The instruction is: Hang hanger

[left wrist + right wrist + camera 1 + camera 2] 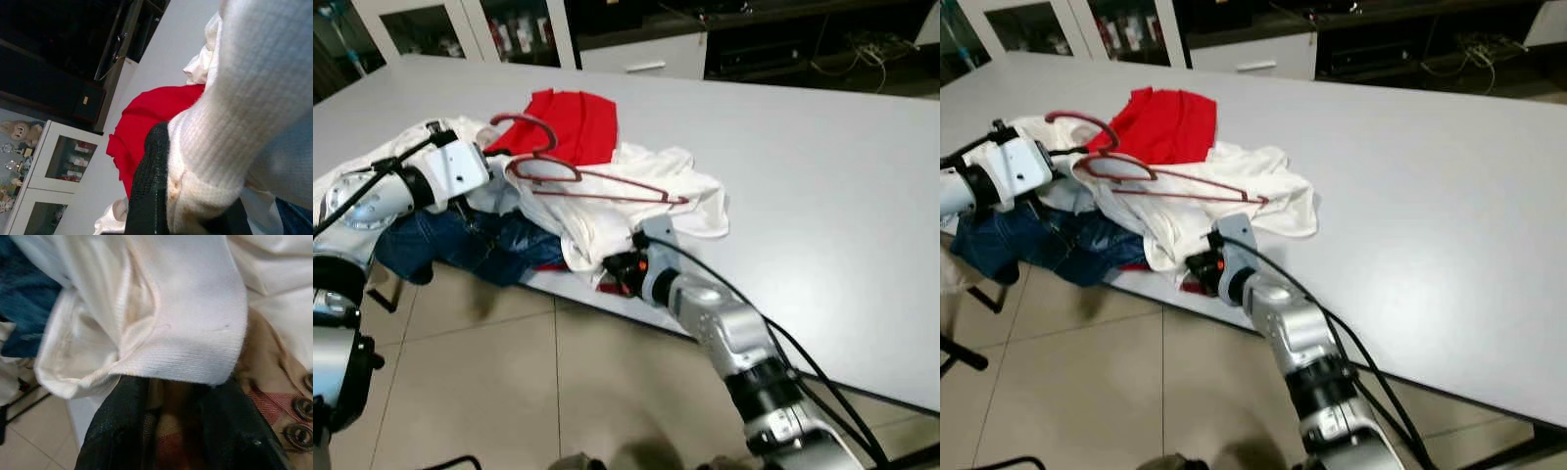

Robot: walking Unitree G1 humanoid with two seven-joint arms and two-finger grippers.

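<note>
Nearest, the right gripper (181, 431) is open by the white shirt (607, 215) hem at the table (822, 196) edge, the left gripper (195, 215) clamps white fabric, so lifting could slide the hanger (578, 176) off the pile.

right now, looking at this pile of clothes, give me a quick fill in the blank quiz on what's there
1. The hanger lying on top of the clothes is dark ____ in colour.
2. The hanger rests mostly on a ____ shirt.
3. The jeans hang over the table edge nearest the ____ gripper.
4. Behind the hanger's hook lies a ____ garment.

Missing words: red; white; left; red
</note>
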